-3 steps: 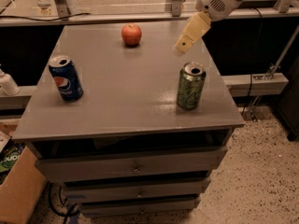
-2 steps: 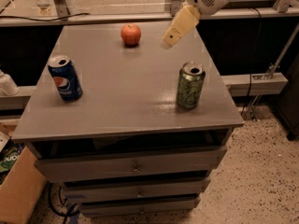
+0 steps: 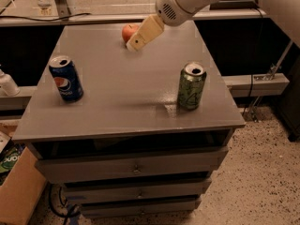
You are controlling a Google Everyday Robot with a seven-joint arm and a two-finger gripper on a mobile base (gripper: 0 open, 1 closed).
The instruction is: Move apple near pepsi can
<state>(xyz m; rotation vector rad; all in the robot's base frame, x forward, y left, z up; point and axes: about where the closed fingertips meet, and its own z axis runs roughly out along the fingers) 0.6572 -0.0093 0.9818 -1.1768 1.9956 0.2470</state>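
Observation:
The apple (image 3: 128,31), small and red-orange, sits near the far edge of the grey tabletop (image 3: 122,93), partly hidden behind my gripper. My gripper (image 3: 136,44), with cream-coloured fingers on a white arm, hangs just in front of and to the right of the apple. The pepsi can (image 3: 66,78), dark blue with a red, white and blue logo, stands upright near the table's left edge, well apart from the apple.
A green can with black markings (image 3: 191,85) stands upright on the right side of the table. The table is a grey drawer cabinet. A cardboard box (image 3: 16,186) sits on the floor at the lower left. A white bottle (image 3: 5,82) is at the left.
My gripper has moved left across the table's far side, from right of the apple to well above the table in front of it, now covering part of it. The cans and apple have not moved.

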